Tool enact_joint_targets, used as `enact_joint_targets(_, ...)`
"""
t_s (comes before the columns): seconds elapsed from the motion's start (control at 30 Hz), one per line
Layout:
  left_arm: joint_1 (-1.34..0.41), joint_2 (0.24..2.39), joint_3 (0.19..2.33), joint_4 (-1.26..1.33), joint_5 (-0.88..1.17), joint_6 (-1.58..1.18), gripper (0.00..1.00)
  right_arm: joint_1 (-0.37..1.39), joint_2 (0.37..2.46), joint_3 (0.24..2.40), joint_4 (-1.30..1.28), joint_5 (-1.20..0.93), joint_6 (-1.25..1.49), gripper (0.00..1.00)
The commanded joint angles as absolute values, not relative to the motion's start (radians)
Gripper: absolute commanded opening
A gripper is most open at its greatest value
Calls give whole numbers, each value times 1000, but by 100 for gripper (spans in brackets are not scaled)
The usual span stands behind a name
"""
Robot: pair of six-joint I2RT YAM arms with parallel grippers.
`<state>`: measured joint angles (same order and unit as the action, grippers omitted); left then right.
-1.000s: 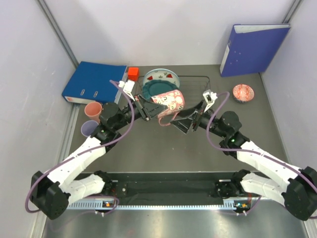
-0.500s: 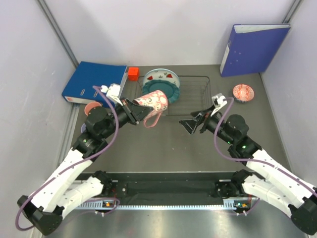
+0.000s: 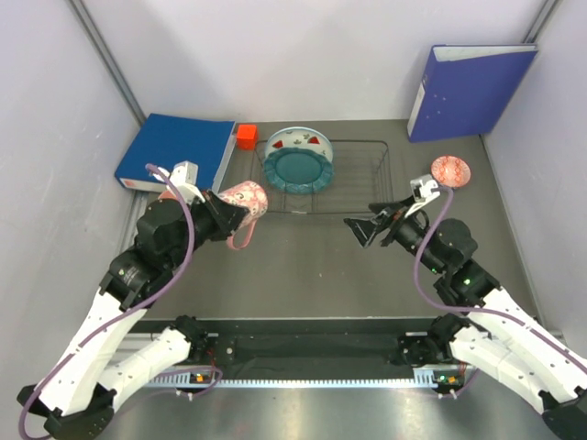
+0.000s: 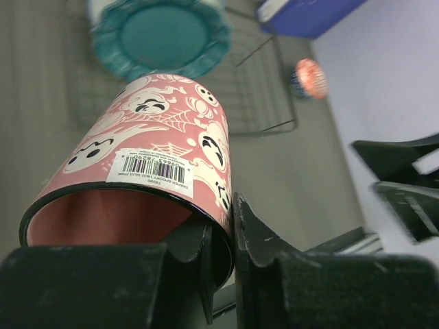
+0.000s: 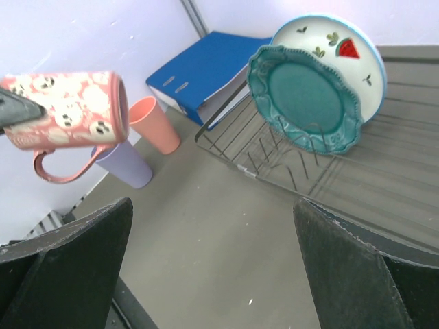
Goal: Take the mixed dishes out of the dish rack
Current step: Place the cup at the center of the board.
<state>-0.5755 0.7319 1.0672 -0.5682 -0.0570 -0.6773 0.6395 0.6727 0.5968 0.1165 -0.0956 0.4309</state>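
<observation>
I have the left claw [image 4: 228, 229] pinched on the rim of the pink ghost-print mug [image 3: 244, 200], 1 finger inside the mouth and 1 outside. The mug hangs tilted on its side, handle down, above the counter [image 3: 303, 266], just off the left front corner of the dish rack [image 3: 359, 174]. In the rack, 2 plates stand on edge at its left end. The teal scalloped plate [image 3: 298, 170] is in front and the white watermelon plate [image 3: 297, 141] is behind it. Left of the rack, the salmon cup [image 5: 155, 123] and the lavender cup [image 5: 127, 168] stand side by side on the counter. The small patterned bowl [image 3: 450, 170] sits right of the rack, apart from it. My right claw [image 3: 369, 223] is spread wide, holding nothing, in front of the rack's right front corner.
</observation>
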Motion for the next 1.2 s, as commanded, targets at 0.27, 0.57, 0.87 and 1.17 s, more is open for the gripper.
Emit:
enact_joint_targets(0.27, -572, 883, 1339, -914, -345, -609, 0, 647, 568, 611, 78, -31, 387, 100)
enact_joint_targets(0.57, -572, 1080, 1355, -977, -379, -591, 0, 649, 532, 577, 64, -14, 376, 100)
enact_joint_targets(0.87, -480, 1383, 1446, -908, -266, -565, 0, 649, 531, 578, 40, -23, 364, 100)
enact_joint_targets(1.17, -330, 1471, 1461, -905, -193, -538, 0, 647, 528, 568, 63, -21, 357, 100)
